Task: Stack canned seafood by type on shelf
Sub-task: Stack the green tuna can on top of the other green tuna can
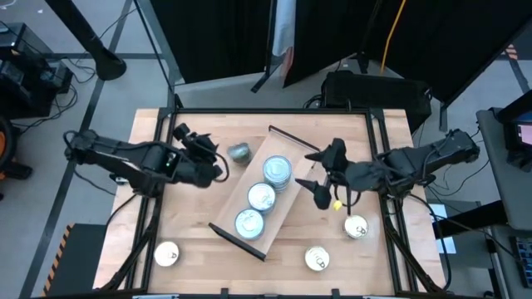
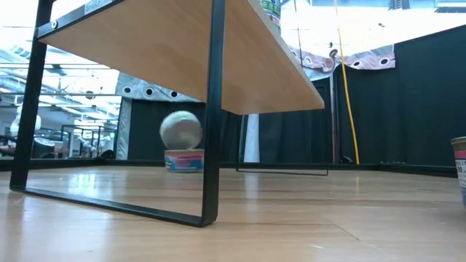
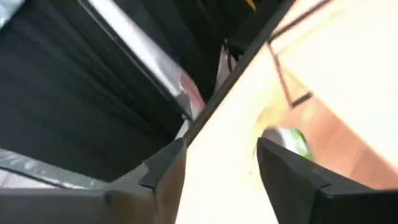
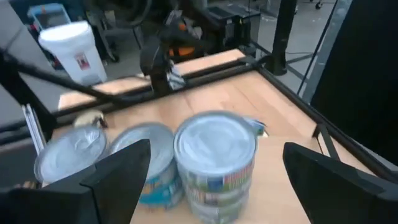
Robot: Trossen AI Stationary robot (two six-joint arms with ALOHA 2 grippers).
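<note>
The shelf lies slantwise in the table's middle, raised on a black frame. Three blue-topped stacks of canned seafood stand on it. Off its far left side a blurred tin shows its round face above a flat tin. My left gripper hovers open just left of that tin, nothing between its fingers. My right gripper hangs open at the shelf's right side, facing the nearest stack without touching it.
Three gold-topped tins stand loose on the tabletop: near left, near middle and right. A black frame borders the table. Bare wood lies between the shelf and the table's left edge.
</note>
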